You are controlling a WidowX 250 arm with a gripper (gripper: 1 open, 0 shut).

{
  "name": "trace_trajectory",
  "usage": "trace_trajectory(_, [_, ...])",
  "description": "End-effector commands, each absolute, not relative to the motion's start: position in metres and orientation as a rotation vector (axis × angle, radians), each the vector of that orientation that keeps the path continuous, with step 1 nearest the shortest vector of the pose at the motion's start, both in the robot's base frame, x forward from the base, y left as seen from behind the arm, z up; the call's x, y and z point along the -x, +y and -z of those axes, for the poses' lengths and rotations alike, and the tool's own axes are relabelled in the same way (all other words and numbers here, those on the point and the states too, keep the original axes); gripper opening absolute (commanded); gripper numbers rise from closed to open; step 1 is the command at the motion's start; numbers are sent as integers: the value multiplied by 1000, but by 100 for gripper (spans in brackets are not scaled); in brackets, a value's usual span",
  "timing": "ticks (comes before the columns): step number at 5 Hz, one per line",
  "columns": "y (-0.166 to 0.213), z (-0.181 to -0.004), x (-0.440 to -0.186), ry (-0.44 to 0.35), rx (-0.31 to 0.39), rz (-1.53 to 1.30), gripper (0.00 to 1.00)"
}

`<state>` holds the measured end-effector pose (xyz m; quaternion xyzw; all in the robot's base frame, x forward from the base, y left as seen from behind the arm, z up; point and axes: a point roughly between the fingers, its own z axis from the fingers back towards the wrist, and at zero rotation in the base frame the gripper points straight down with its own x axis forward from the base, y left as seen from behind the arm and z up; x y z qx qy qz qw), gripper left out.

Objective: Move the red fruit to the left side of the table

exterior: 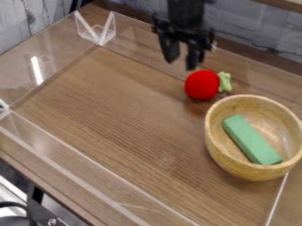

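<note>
Camera view shows the pincer point(186, 58) hanging spread and empty just behind the red fruit point(202, 85), which rests on the table point(106, 106) beside the wooden bowl point(224, 112), probably lining up a grasp.

The bench point(106, 132) was a broad brown wood-grain top, edged with low clear acrylic walls point(35, 66) that caught pale reflections along the left and near sides. Two things lay directly on it — the red fruit point(202, 85), matte, its green leaves pointing right, and just in front of it to the right a round light wooden bowl point(252, 137) near the right edge.
</note>
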<state>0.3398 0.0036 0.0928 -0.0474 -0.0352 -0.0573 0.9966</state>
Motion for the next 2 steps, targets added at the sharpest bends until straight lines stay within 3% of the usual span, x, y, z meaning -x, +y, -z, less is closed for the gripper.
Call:
trace_trajectory(1, [1,-89,-350,-98,85,86,100])
trace_trajectory(2, [-12,-77,-351,-77,84,54,100])
